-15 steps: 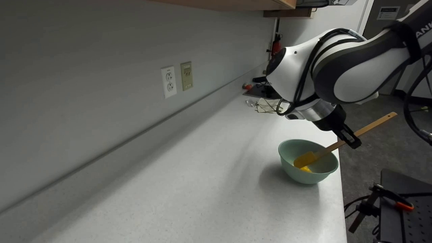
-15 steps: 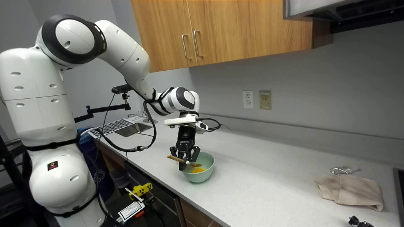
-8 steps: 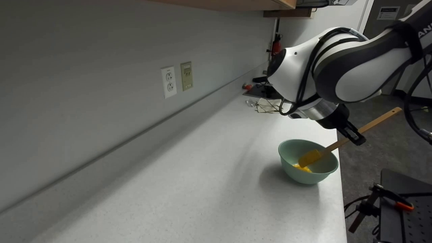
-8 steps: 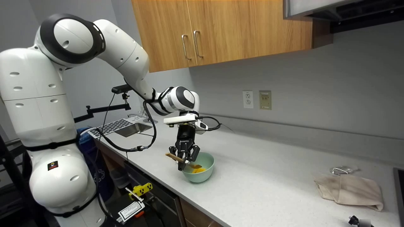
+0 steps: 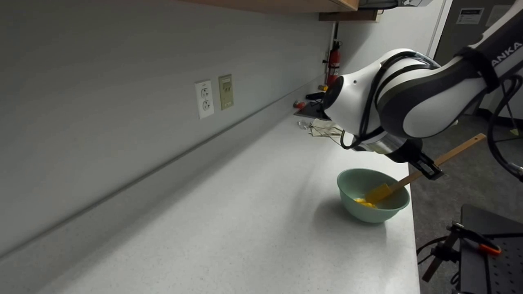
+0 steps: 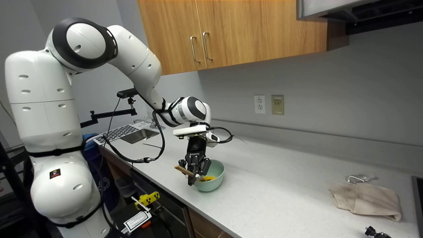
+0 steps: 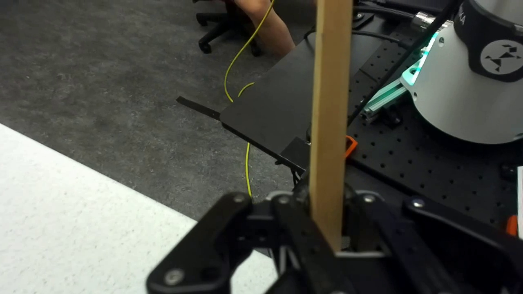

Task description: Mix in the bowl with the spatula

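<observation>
We had the tool (image 6: 195,178) closed around the spatula (image 5: 408,179), its head in the bowl (image 5: 367,215) by the front edge of the desk (image 5: 245,204). Mixing seemed begun; yellow bits (image 5: 365,203) looked unblended, so more probably remained.

Your round, pale teal-green bowl (image 5: 363,215) stood upright toward four o'clock in an exterior view, with yellow showing low inside it near seven o'clock. Your spatula (image 5: 407,179) leaned at a slant, its flat yellow-orange head down in the bowl and its light wooden handle, pierced near the tip, climbing past the rim toward two o'clock, clasped partway along. In the wrist view you saw that handle stretch up toward twelve o'clock.
</observation>
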You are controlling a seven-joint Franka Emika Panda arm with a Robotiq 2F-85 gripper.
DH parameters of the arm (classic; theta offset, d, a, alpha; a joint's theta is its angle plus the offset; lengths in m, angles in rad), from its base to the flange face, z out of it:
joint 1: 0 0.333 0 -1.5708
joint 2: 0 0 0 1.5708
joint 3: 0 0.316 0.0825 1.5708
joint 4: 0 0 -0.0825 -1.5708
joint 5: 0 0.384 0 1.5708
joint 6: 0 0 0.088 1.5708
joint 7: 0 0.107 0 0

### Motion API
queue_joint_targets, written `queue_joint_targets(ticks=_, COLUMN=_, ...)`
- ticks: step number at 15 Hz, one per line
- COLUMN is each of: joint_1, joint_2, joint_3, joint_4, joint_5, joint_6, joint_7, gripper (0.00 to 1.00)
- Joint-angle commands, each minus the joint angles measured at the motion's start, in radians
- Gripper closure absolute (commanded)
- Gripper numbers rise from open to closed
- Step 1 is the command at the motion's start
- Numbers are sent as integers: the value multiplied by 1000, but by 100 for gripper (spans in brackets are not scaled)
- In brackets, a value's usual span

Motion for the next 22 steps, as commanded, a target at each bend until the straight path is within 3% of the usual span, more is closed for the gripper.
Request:
queue_joint_targets(ticks=1, joint_1=-2, joint_2=18, joint_3=-2, joint_4=13, joint_5=3, joint_6=12, joint_7=14, gripper=98)
queue_joint_targets(ticks=7, joint_1=-11, joint_2=8, joint_3=-3, joint_4=44, joint_5=67, joint_6=112, joint_7=-4, gripper=98)
queue_joint_targets(ticks=12, joint_1=-5, joint_2=-24, joint_3=-3, joint_4=21, joint_5=53, joint_6=129, joint_7=0, gripper=98)
queue_joint_targets(ticks=22, joint_1=-3, joint_2=-40, joint_3=-3, joint_4=43, joint_5=50, joint_6=-69, joint_7=-16, gripper=98)
